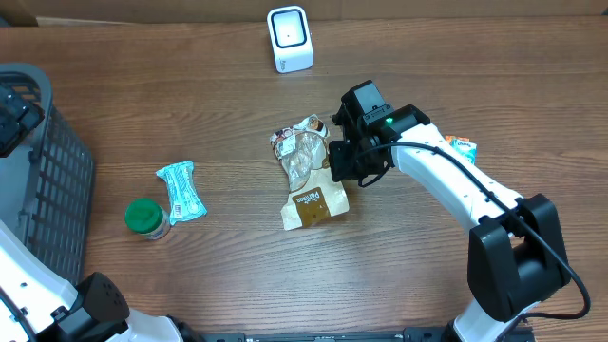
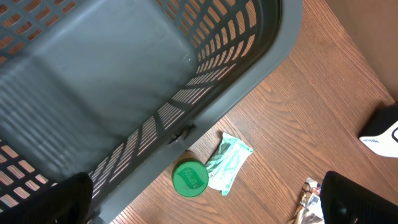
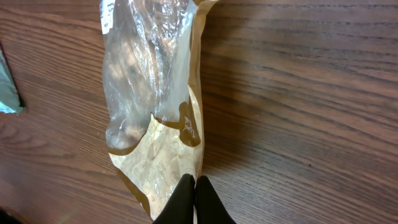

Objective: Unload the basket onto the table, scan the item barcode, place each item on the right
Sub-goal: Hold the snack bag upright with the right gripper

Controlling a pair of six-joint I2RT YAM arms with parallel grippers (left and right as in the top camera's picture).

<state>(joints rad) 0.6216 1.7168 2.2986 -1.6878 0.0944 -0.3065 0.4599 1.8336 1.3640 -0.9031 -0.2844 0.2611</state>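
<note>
Green jar (image 1: 145, 218), teal packet (image 1: 180, 192) well apart from brown bag (image 1: 313, 204)

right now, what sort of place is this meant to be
Most likely a mock shop checkout set up on a wooden table: a white barcode scanner at the far edge, a grey shopping basket on the left, and packaged goods such as a brown snack bag laid out.
</note>
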